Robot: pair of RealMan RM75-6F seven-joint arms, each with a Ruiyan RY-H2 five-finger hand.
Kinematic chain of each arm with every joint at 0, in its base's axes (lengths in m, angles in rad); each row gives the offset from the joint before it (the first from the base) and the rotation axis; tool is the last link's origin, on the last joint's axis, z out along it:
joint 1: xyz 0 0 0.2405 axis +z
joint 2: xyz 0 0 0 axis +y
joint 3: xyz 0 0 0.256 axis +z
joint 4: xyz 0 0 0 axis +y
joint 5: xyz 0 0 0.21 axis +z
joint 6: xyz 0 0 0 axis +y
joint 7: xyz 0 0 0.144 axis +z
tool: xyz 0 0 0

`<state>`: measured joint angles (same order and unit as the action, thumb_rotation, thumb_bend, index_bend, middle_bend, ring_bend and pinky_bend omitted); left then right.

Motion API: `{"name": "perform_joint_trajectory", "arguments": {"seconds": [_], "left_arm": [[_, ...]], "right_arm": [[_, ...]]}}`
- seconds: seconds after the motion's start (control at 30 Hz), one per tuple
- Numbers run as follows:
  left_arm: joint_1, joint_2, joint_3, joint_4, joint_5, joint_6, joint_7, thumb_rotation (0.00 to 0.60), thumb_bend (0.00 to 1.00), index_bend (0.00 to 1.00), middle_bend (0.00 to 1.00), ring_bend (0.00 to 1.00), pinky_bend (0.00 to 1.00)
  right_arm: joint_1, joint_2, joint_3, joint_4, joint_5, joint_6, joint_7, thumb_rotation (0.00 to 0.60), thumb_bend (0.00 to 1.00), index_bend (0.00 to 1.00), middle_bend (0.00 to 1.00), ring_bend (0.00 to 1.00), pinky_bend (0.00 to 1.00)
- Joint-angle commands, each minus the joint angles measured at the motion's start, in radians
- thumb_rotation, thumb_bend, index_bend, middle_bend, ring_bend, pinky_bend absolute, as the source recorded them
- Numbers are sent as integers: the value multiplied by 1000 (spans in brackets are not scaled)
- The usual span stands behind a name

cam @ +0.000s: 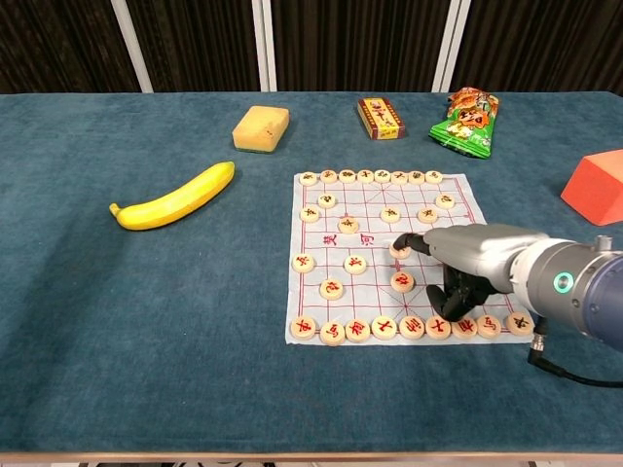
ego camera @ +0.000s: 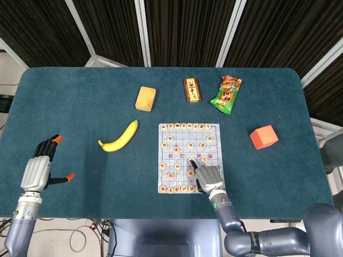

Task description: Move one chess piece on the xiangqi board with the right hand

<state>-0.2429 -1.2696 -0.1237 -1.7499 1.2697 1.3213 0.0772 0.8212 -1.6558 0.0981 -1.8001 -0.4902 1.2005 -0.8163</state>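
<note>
A dark teal surface (ego camera: 80, 112) fills most of the head view. Toward its upper middle lie a yellow sponge (ego camera: 145, 98), a small red box (ego camera: 192, 89) and a green snack bag (ego camera: 226, 94), in a row from left to right. A banana (ego camera: 119, 137) lies left of centre, slanting up to the right. The board (ego camera: 188, 158), a pale sheet carrying round pieces, lies at lower centre, near the bottom edge. An orange block (ego camera: 263, 136) sits at the right, well apart from the board.
</note>
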Motion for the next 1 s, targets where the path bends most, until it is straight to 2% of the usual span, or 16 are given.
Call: {"name": "perform_joint_trajectory", "arguments": {"seconds": [0.03,0.2,0.4,0.53,0.6,0.67,0.73,0.83,0.93,1.0], "left_arm": [[0,0,0,0,-1,1,0,600,0,0,0,0,0],[0,0,0,0,0,0,0,600,0,0,0,0,0],[0,0,1,1,2,1,1,600,0,0,0,0,0],[1,1,2,2,5,4,0,600,0,0,0,0,0],[2,2,3,2,7,5,1,600,0,0,0,0,0],[3,3,5,3,11,6,2,600,0,0,0,0,0],[3,3,6,4,15,9,5,600,0,0,0,0,0],[4,3,9,5,21,12,9,600,0,0,0,0,0],[5,4,13,8,27,14,16,600,0,0,0,0,0],[5,4,15,9,32,16,22,600,0,0,0,0,0]], "right_arm": [[-2,-1,2,-2,-9,4,5,600,756,41,1000,1000,871],[-10,5,3,-22,-54,17,22,600,756,2,1000,1000,871],[-29,31,-4,-83,-167,58,48,600,756,0,1000,1000,867],[-61,80,-24,-154,-275,120,67,600,746,0,943,949,763],[-85,119,-38,-193,-327,150,83,600,683,0,873,885,740],[-112,163,-54,-228,-381,180,103,600,552,0,785,806,760],[-145,217,-74,-263,-436,214,126,600,468,0,711,734,775],[-204,307,-109,-306,-526,267,179,600,422,0,580,599,547],[-264,396,-148,-327,-613,309,251,600,393,0,408,405,411],[-309,461,-180,-329,-670,333,311,600,366,0,287,264,241]]}}
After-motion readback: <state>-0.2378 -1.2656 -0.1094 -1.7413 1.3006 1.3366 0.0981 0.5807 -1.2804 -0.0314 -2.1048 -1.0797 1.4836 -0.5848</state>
